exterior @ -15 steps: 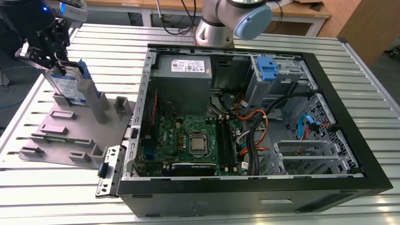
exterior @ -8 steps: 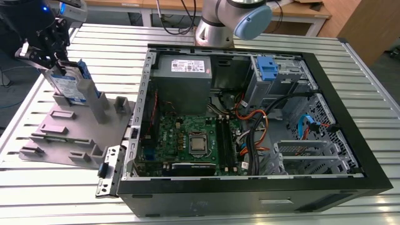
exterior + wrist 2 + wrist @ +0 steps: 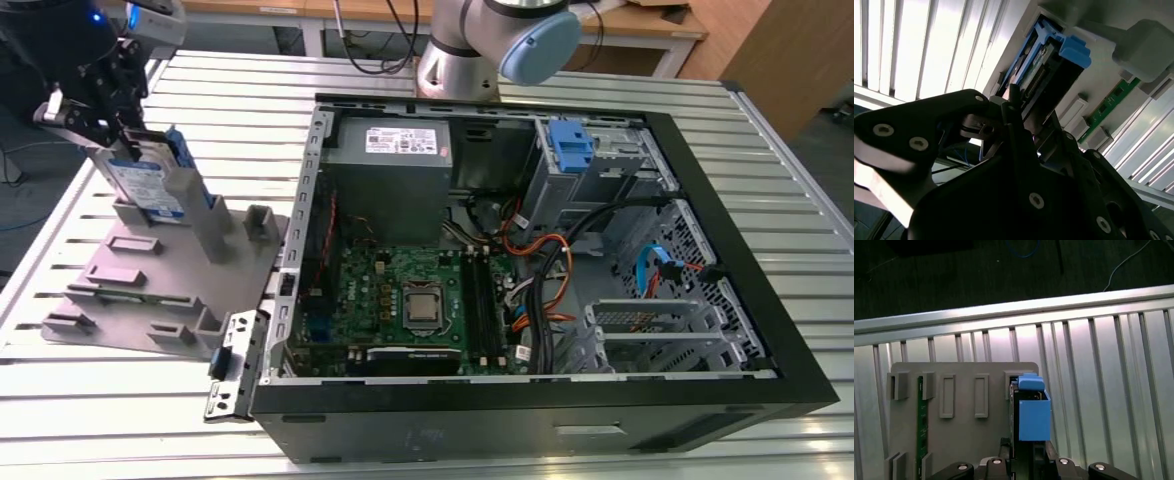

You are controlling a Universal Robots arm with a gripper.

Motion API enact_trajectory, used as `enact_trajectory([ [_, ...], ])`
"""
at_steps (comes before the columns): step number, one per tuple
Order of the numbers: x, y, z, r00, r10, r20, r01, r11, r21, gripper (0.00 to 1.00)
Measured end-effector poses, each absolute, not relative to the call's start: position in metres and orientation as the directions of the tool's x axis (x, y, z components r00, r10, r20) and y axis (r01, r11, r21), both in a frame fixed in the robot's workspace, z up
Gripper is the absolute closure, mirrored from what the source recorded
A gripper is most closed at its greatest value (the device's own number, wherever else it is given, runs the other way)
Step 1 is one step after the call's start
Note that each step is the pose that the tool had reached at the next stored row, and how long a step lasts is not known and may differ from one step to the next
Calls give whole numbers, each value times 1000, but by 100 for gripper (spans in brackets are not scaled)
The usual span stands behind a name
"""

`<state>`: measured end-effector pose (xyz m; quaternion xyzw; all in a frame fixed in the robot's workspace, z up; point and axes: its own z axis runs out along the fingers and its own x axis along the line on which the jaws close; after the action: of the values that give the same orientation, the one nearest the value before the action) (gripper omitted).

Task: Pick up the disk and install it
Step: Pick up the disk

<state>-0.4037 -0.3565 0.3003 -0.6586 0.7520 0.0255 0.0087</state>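
Closest to the lens in the second wrist view is the black metal gripper [image 3: 1006, 100]. Its jaws reach to the end of the flat silver-metal disk with blue plastic side rails [image 3: 1051, 57], which lies straight ahead of them. Whether the jaws press on it or stand apart, I cannot tell.

In the first wrist view the disk stands on edge in a slot of the grey plastic holder block [image 3: 961, 440]. A thin green circuit strip [image 3: 919, 420] sits well to one side of the jaws.

In the exterior view the open black computer case [image 3: 534, 430] is well apart from the jaws.

The risk I judge is a tilted pull: the rails could jam in the slot and drag the holder along.
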Motion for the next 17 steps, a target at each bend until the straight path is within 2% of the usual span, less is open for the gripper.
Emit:
enact_trajectory([
  [5,-404,-357,300,-51,-998,-46,-998,50,27,65],
  [17,-404,-357,300,-23,-999,-46,-999,22,27,65],
])
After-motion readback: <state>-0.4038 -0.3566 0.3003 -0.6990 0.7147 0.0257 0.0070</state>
